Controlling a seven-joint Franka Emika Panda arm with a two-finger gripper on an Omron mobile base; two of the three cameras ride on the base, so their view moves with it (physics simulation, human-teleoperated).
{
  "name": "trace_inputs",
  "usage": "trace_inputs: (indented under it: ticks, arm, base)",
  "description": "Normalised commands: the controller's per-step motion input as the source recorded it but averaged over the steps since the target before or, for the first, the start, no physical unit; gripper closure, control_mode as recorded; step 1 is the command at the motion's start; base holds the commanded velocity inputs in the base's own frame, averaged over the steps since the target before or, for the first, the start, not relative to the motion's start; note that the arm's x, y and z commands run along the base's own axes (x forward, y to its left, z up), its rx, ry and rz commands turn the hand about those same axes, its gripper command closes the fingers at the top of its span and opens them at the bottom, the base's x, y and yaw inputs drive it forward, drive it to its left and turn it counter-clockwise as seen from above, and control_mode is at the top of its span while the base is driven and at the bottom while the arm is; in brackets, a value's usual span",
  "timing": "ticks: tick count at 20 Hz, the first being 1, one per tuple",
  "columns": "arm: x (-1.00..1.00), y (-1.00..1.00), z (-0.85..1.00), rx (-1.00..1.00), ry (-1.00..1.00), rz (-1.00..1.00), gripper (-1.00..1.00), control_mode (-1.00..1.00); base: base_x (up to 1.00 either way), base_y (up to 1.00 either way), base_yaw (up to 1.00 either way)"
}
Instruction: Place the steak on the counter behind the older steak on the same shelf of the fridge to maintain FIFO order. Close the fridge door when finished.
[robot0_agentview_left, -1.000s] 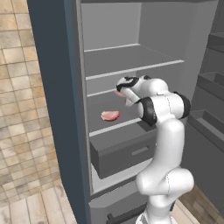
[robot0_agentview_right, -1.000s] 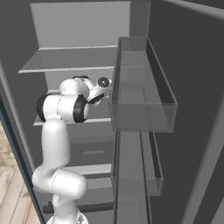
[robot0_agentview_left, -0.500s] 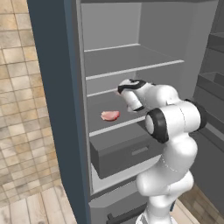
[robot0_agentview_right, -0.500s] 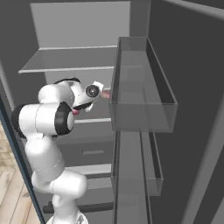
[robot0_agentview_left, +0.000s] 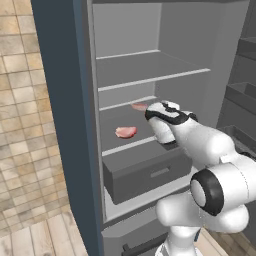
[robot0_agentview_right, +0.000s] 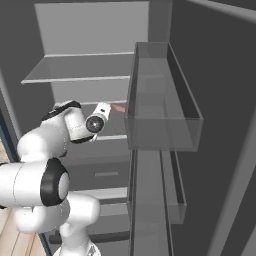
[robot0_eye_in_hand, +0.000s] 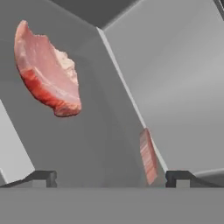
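Steak (robot0_agentview_left: 139, 106) sits at back of shelf (robot0_agentview_left: 127, 145), behind older steak (robot0_agentview_left: 125, 132) so older gets used first. Gripper (robot0_eye_in_hand: 109, 177) spread, empty. Fridge door (robot0_agentview_right: 150, 165) open.

Open fridge with two steaks on its lowest shelf and the arm reaching in.

The fridge (robot0_agentview_left: 65, 100) fills the middle of the frame, its dark blue-grey side at left and grey shelves inside. On the shelf (robot0_agentview_left: 120, 142) that caps the grey drawer (robot0_agentview_left: 145, 175), the older steak (robot0_agentview_left: 126, 131) lies near the front, left of centre. The steak (robot0_agentview_left: 139, 106) lies further back, just above and right of it in the frame, partly hidden by the white arm. The arm rises from the lower right, and its hand (robot0_agentview_left: 162, 117) sits over the shelf's right part. Tan tiled wall shows at far left.
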Motion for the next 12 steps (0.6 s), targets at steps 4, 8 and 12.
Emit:
trace_inputs:
  ticks: [4,8,12]
  arm:
    - [-1.0,0.0,0.72,0.0,0.05,0.0,-1.0,-1.0]
    - [-1.0,0.0,0.87,0.0,0.16,0.0,-1.0,-1.0]
    - [-0.98,0.0,0.92,0.0,0.24,-0.01,-1.0,-1.0]
  base:
    - [0.0,0.0,0.0]
    - [0.0,0.0,0.0]
    - [0.0,0.0,0.0]
